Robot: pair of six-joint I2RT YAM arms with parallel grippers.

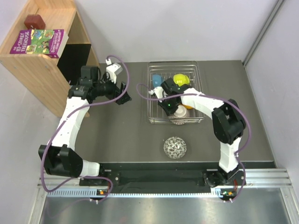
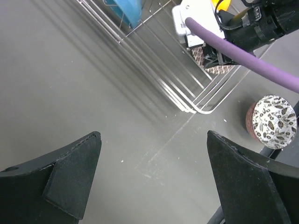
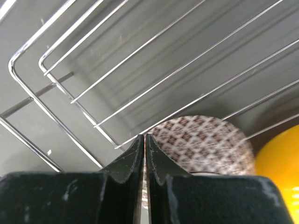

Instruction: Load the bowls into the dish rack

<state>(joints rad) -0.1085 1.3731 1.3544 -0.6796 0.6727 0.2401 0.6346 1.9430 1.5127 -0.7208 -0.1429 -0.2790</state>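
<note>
The silver wire dish rack [image 1: 149, 100] stands at the back middle of the table. It holds a blue bowl [image 1: 156, 80], a yellow-green bowl [image 1: 181, 79] and an orange bowl [image 1: 186, 107]. My right gripper [image 1: 168, 108] reaches into the rack's near end. In the right wrist view it [image 3: 144, 137] is shut, apparently on the rim of the white bowl with brown lattice [image 3: 201, 144], over the rack wires [image 3: 140, 51]. A bowl with a pinkish-red side and a leaf-patterned face [image 1: 175, 147] sits on the table in front of the rack. My left gripper [image 2: 153, 135] is open and empty, left of the rack.
A wooden shelf [image 1: 42, 60] with a book [image 1: 39, 41] and a dark red object [image 1: 34, 21] stands at the far left. The right arm's purple cable [image 2: 243, 56] crosses the left wrist view. The arm bases and a metal rail [image 1: 163, 179] line the near edge.
</note>
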